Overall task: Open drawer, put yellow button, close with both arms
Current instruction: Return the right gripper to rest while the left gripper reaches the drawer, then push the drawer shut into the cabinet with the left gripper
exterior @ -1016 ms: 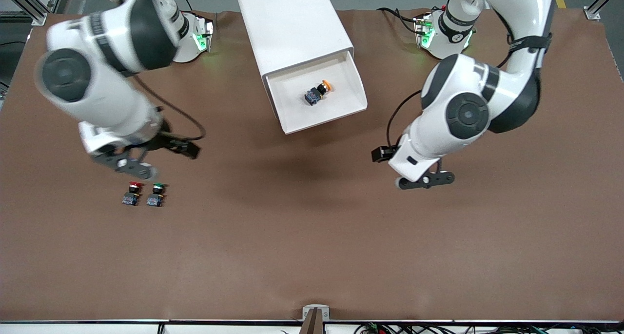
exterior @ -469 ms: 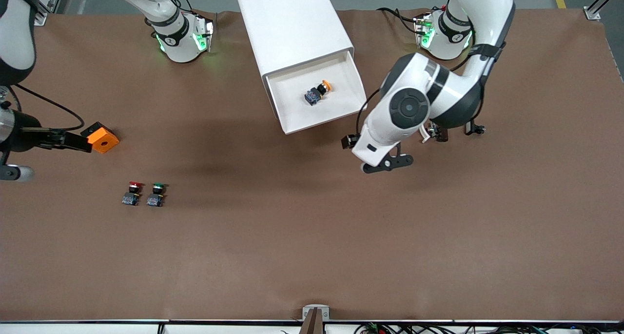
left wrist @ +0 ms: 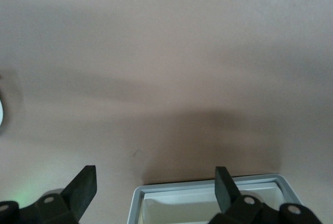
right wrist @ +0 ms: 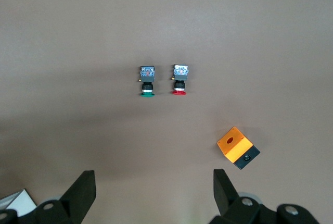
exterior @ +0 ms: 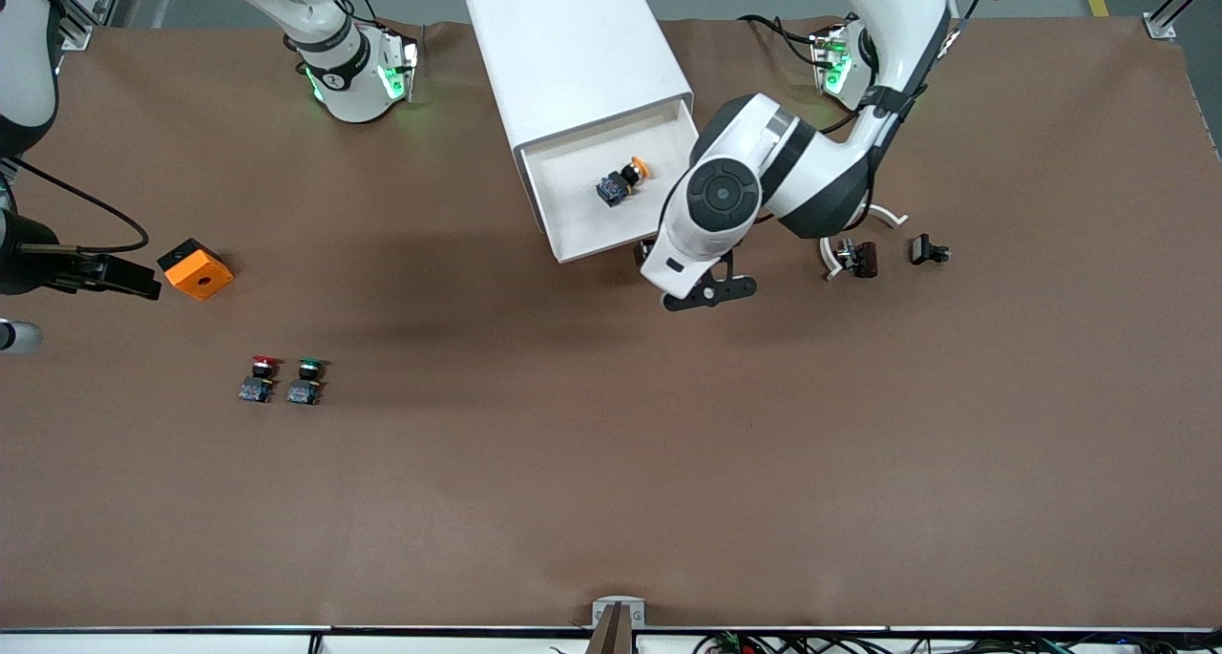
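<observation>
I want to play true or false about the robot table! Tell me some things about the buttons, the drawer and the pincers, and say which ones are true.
1. The yellow button lies inside the open drawer. True.
2. The left pincer is squeezing the yellow button. False: it is open and holds nothing, over the drawer's front edge.
3. The red button and the green button sit side by side on the table. True.
4. The orange block is in the drawer too. False: it sits on the table toward the right arm's end.
5. The right pincer is open and empty. True.
6. The drawer is shut. False: it is pulled out.
</observation>
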